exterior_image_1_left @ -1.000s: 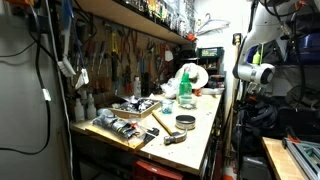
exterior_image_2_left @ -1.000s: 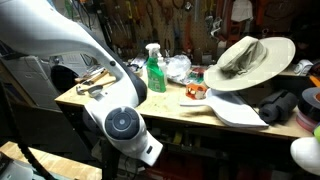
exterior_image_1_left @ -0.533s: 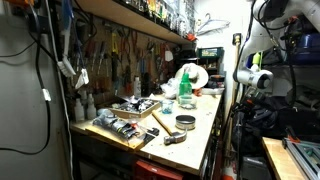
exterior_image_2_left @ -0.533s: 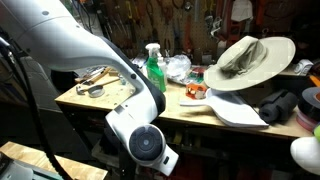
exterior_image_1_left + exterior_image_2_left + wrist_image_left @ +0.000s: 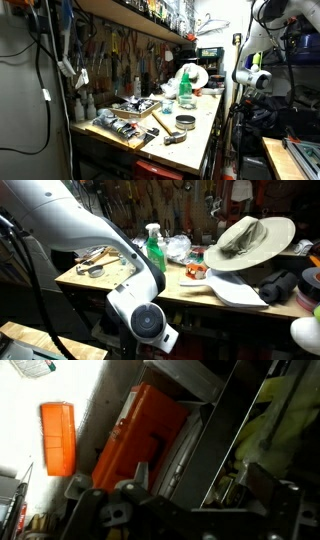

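My gripper (image 5: 170, 490) shows clearly only in the wrist view, as two dark fingers spread wide at the bottom edge with nothing between them. It points at a large orange case (image 5: 140, 435) lying under a metal shelf; a small orange box (image 5: 58, 438) lies to its left. In both exterior views the white arm (image 5: 145, 320) (image 5: 250, 75) is beside the workbench (image 5: 200, 292), away from the things on it. A green spray bottle (image 5: 155, 250) (image 5: 184, 92) and a wide-brimmed hat (image 5: 245, 240) stand on the bench.
The workbench (image 5: 205, 125) carries a hammer (image 5: 160, 120), a tape roll (image 5: 185, 122), trays of tools (image 5: 125, 125) and a white scoop (image 5: 235, 290). Tools hang on the wall behind. Cables hang beside the bench (image 5: 45, 70).
The arm's big joint swung lower and to the right in an exterior view a second ago. It has barely moved in the last half second.
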Robot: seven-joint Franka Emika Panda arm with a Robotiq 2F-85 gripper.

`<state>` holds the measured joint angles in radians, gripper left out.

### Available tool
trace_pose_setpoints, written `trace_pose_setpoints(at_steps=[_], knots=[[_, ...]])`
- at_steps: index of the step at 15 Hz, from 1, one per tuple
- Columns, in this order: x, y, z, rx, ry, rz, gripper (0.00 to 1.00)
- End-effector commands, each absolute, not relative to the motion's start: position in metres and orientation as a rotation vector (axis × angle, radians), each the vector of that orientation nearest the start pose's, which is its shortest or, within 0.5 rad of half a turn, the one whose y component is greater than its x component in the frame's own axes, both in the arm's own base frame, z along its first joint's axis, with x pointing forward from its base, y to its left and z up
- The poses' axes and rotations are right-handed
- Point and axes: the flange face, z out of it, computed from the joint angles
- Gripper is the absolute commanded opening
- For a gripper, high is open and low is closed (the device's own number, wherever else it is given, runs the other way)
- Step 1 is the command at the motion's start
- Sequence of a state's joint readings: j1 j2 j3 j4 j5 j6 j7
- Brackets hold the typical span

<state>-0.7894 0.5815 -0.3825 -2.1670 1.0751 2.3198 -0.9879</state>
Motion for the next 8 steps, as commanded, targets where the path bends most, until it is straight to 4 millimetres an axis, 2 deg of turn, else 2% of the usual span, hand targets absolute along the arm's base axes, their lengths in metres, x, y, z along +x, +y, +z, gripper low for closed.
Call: trace_pose_setpoints(at_steps=[1, 8], knots=[[0.213, -0.474, 0.106, -2.317, 1.341, -0.337, 1.00], [0.233, -0.475, 0.078, -2.265, 1.412, -0.280, 1.00]])
